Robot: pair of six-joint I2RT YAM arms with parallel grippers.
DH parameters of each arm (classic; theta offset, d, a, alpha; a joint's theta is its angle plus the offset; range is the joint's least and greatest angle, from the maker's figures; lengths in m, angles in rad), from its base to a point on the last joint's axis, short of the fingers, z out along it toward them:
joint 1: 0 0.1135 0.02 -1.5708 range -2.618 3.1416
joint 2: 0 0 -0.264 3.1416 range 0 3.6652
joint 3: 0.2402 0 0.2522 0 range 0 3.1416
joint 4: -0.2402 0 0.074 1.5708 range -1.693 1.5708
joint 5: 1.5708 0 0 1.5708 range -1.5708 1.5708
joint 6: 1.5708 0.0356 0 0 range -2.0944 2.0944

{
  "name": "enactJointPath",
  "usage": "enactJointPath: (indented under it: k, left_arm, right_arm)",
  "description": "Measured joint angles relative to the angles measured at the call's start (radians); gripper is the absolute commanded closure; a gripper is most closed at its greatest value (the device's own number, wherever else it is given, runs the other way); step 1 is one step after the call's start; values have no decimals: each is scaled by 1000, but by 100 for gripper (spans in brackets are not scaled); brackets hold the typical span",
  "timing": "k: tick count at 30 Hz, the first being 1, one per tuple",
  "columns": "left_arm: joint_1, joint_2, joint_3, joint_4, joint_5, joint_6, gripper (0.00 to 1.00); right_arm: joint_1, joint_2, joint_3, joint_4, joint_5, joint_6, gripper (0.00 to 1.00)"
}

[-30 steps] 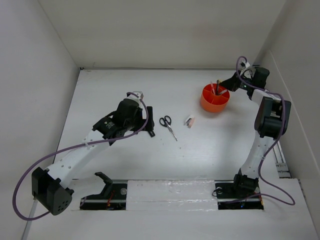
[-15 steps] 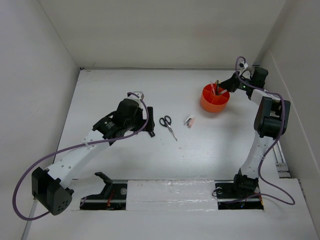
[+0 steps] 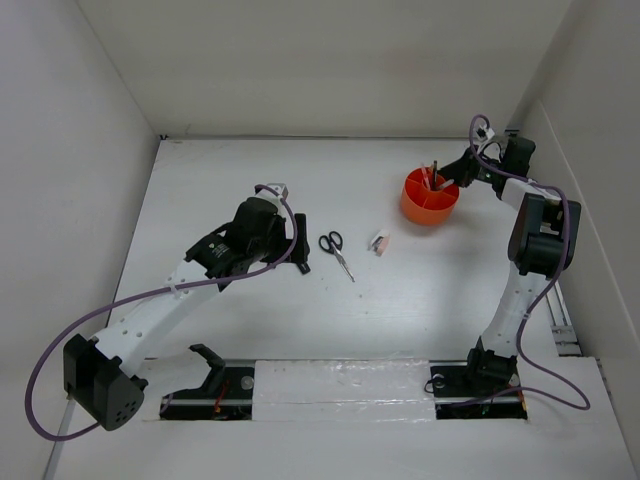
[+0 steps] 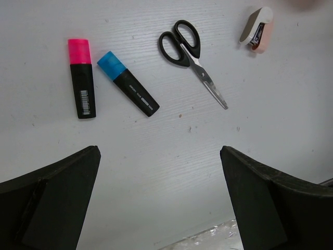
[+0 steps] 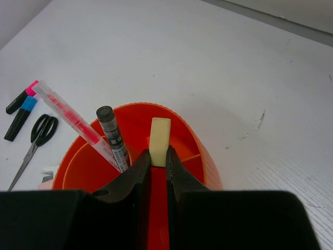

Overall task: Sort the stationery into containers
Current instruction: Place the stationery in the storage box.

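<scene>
My right gripper (image 5: pixel 158 156) is shut on a yellowish eraser (image 5: pixel 159 134) and holds it over the round orange organiser (image 5: pixel 200 151), also seen from above (image 3: pixel 430 197). A pink pen (image 5: pixel 67 117) and a dark grey pen (image 5: pixel 113 136) stand in the organiser. My left gripper (image 4: pixel 158 208) is open and empty above the table. Ahead of it lie a pink-capped highlighter (image 4: pixel 81 78), a blue-capped highlighter (image 4: pixel 128 84), black-handled scissors (image 4: pixel 190 54) and a small whitish-pink item (image 4: pixel 257 30). The top view shows the scissors (image 3: pixel 337 251) and that small item (image 3: pixel 379 241) mid-table.
White walls enclose the table on the left, back and right. A clear taped strip (image 3: pixel 345 385) runs along the near edge between the arm bases. The right arm (image 3: pixel 535 240) reaches along the right wall.
The right gripper has shifted slightly over the organiser with the eraser. The left arm has not moved.
</scene>
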Motion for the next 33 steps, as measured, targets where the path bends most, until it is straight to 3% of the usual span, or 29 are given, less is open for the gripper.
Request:
enactJointPath:
  k: [6, 11, 17, 18, 33]
  left_arm:
    - [0, 0, 0, 2, 4, 0, 0]
    - [0, -2, 0, 5, 4, 0, 0]
    - [0, -2, 0, 5, 4, 0, 0]
    - [0, -2, 0, 5, 4, 0, 0]
    - [0, -2, 0, 5, 4, 0, 0]
  right_arm:
    - [0, 0, 0, -15, -10, -23, 93]
    - [0, 0, 0, -20, -15, -36, 76]
    - [0, 0, 0, -20, -18, -43, 69]
    - [0, 0, 0, -20, -18, -43, 63]
    - [15, 0, 0, -28, -27, -56, 66]
